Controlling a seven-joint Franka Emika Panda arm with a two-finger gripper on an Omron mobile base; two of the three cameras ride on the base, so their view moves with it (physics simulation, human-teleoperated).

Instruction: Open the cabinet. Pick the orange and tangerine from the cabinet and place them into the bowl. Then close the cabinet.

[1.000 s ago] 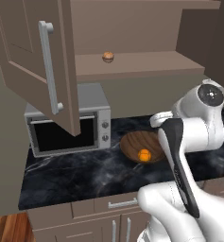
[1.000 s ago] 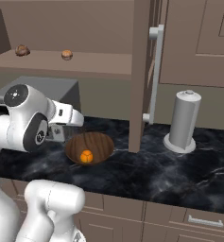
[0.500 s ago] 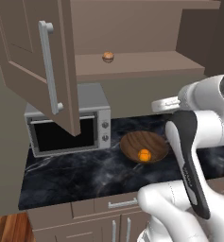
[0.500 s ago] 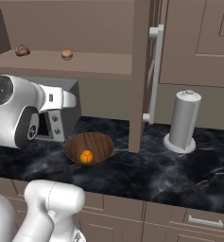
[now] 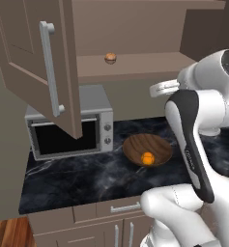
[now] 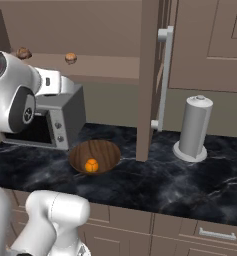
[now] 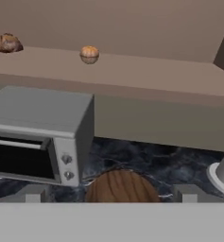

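Observation:
The cabinet [image 5: 36,72] stands open, its left door swung out over the microwave and its right door [image 6: 149,75] edge-on. The wooden bowl [image 5: 147,147] [image 6: 96,154] [image 7: 122,186] sits on the dark counter with one orange fruit [image 5: 147,158] [image 6: 91,165] in it; whether it is the orange or the tangerine I cannot tell. A small round orange-brown thing [image 5: 110,58] [image 6: 70,58] [image 7: 89,54] rests on the cabinet shelf [image 7: 156,75]. My gripper [image 7: 110,194] is open and empty, high above the bowl and facing the shelf.
A silver microwave [image 5: 70,128] [image 7: 38,137] stands left of the bowl. A brown lumpy thing [image 6: 23,52] [image 7: 8,42] lies further left on the shelf. A grey upright cylinder [image 6: 194,127] stands right of the open door. Drawers [image 5: 121,207] run below the counter.
My hand has risen from just above the bowl towards shelf height. The fruit in the bowl and the doors have stayed put.

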